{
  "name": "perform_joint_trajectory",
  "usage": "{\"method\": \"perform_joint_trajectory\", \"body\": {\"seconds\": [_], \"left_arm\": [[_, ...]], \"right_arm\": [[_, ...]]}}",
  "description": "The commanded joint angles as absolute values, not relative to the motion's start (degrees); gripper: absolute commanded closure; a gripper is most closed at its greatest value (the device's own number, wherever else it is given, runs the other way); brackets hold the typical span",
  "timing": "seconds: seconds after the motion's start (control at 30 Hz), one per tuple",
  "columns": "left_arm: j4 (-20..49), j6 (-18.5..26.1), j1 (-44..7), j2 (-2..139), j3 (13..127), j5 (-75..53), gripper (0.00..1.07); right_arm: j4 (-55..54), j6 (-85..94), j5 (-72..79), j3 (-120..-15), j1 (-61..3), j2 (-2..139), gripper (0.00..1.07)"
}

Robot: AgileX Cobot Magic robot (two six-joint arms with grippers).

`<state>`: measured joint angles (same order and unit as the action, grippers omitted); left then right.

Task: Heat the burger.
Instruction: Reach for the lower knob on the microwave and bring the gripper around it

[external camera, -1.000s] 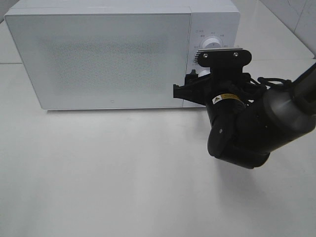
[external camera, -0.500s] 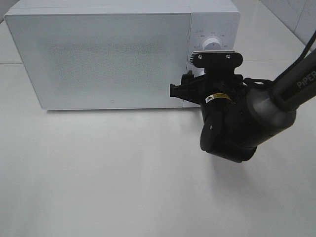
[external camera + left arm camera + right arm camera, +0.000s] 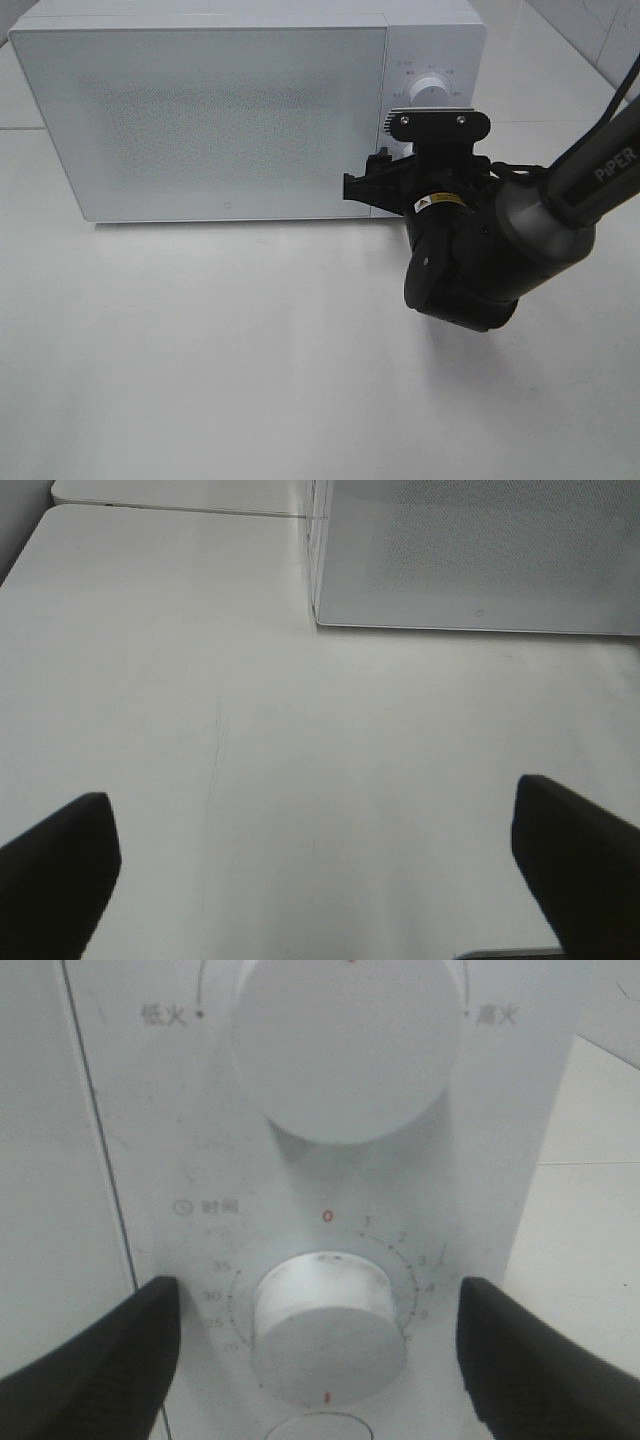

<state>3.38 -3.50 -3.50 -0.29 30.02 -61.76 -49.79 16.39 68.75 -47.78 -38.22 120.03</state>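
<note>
The burger is out of view. The white microwave (image 3: 200, 110) stands at the back of the table with its door closed. My right gripper (image 3: 392, 168) is up against its control panel. In the right wrist view the right gripper (image 3: 320, 1355) is open, its two dark fingers (image 3: 95, 1360) standing either side of the lower timer knob (image 3: 325, 1325) without touching it. The upper power knob (image 3: 428, 88) is free. My left gripper (image 3: 320, 870) is open over bare table, near the microwave's (image 3: 480, 550) front left corner; it does not show in the exterior view.
The white tabletop (image 3: 200, 350) stretches in front of the microwave. The bulky right arm (image 3: 500, 250) hangs over the table's right side, in front of the control panel. A table seam (image 3: 180, 510) runs behind the microwave's left corner.
The right arm has shifted slightly to the left and lower, closer to the control panel. Both grippers stay open, and the microwave has not moved.
</note>
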Motion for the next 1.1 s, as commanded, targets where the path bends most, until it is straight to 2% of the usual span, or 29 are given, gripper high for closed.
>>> {"method": "perform_joint_trajectory", "body": {"seconds": [0.03,0.17,0.23,0.27,0.33,0.37,0.43,0.47,0.53,0.57,0.6,0.9,1.1], "left_arm": [[3.8,-3.4,-3.4,-1.3,29.7,-61.2,0.06],[3.8,-3.4,-3.4,-1.3,29.7,-61.2,0.06],[3.8,-3.4,-3.4,-1.3,29.7,-61.2,0.06],[3.8,-3.4,-3.4,-1.3,29.7,-61.2,0.06],[3.8,-3.4,-3.4,-1.3,29.7,-61.2,0.06],[3.8,-3.4,-3.4,-1.3,29.7,-61.2,0.06],[3.8,-3.4,-3.4,-1.3,29.7,-61.2,0.06],[3.8,-3.4,-3.4,-1.3,29.7,-61.2,0.06],[3.8,-3.4,-3.4,-1.3,29.7,-61.2,0.06],[3.8,-3.4,-3.4,-1.3,29.7,-61.2,0.06],[3.8,-3.4,-3.4,-1.3,29.7,-61.2,0.06],[3.8,-3.4,-3.4,-1.3,29.7,-61.2,0.06],[3.8,-3.4,-3.4,-1.3,29.7,-61.2,0.06]], "right_arm": [[-49.1,15.9,69.8,-48.3,-38.0,120.0,0.33],[-49.1,15.9,70.4,-48.3,-38.0,120.0,0.37],[-49.0,15.9,70.4,-48.3,-38.0,120.0,0.47],[-49.0,15.9,70.4,-48.3,-38.0,120.0,0.47],[-48.9,15.9,70.4,-48.3,-38.0,120.0,0.63],[-48.9,15.9,70.4,-48.3,-38.0,120.0,0.63],[-48.7,15.5,70.4,-48.3,-38.0,120.0,0.91],[-48.7,15.5,70.4,-48.3,-38.0,120.0,0.91],[-48.5,14.3,70.4,-48.3,-38.0,120.0,1.01],[-48.5,14.3,70.4,-48.3,-38.0,120.0,1.01],[-48.5,14.2,70.4,-48.3,-38.0,120.0,1.07],[-48.3,13.0,71.0,-48.3,-38.0,120.0,1.07],[-43.9,6.0,72.4,-48.3,-38.0,120.0,1.07]]}}
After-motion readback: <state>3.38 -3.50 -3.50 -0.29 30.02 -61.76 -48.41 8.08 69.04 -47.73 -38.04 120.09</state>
